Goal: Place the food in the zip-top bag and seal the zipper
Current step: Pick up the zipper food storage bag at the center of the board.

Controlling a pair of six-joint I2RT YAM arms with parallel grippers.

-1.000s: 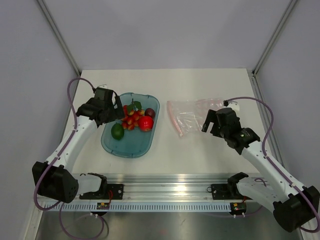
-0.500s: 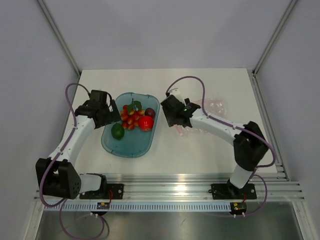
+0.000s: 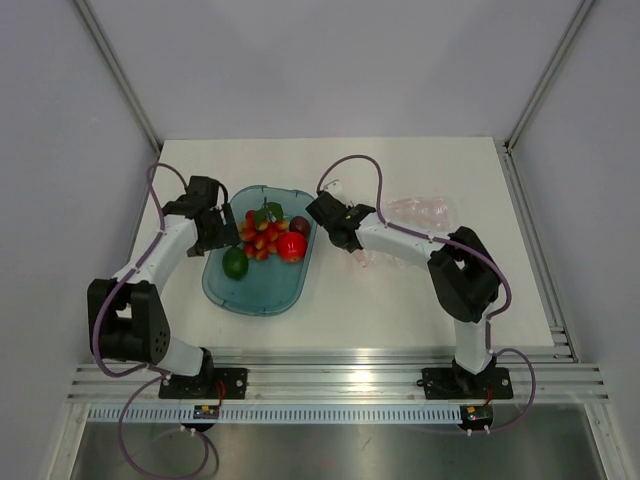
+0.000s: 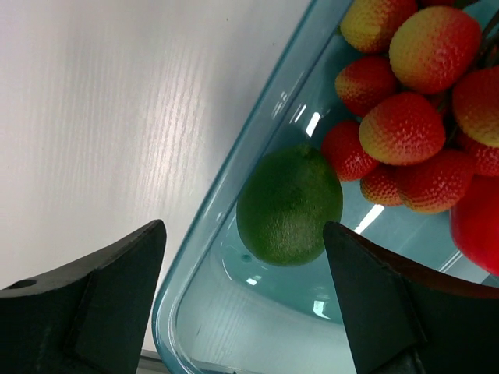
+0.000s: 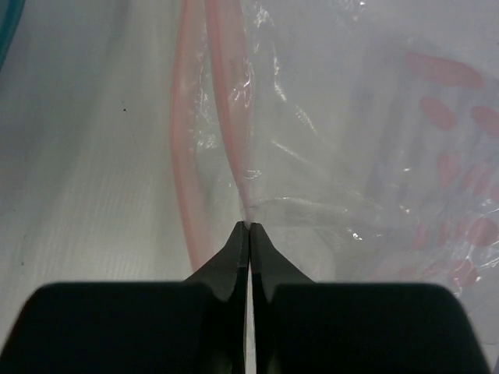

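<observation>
The step in hand looks like opening the bag; loading has not begun. The right fingers point(image 5: 230, 261) are clenched tip to tip on the zipper point(image 5: 234, 117). They seem to pinch one lip of the pinkish strip, while the other lip lies flat just left of it in the wrist view. The zip-top bag point(image 3: 415, 212) lies right of centre on the bench point(image 3: 400, 320), with its mouth toward the teal tray point(image 3: 265, 290) and no food visible inside.

All the food point(image 3: 268, 238) sits in that tray, left of centre: a cluster of red-and-yellow strawberries point(image 4: 425, 47), a larger red piece, a dark one, and a green lime point(image 4: 290, 204) against the rim. The left fingers point(image 4: 93, 304) are spread wide and grasp nothing — they hang above the tray with the lime showing between them.

Next, I judge, the pinched lip wants lifting so the mouth gapes — gently, since thin film may slip or drag the whole bag. The left fingers would then drop around the lime and close.
</observation>
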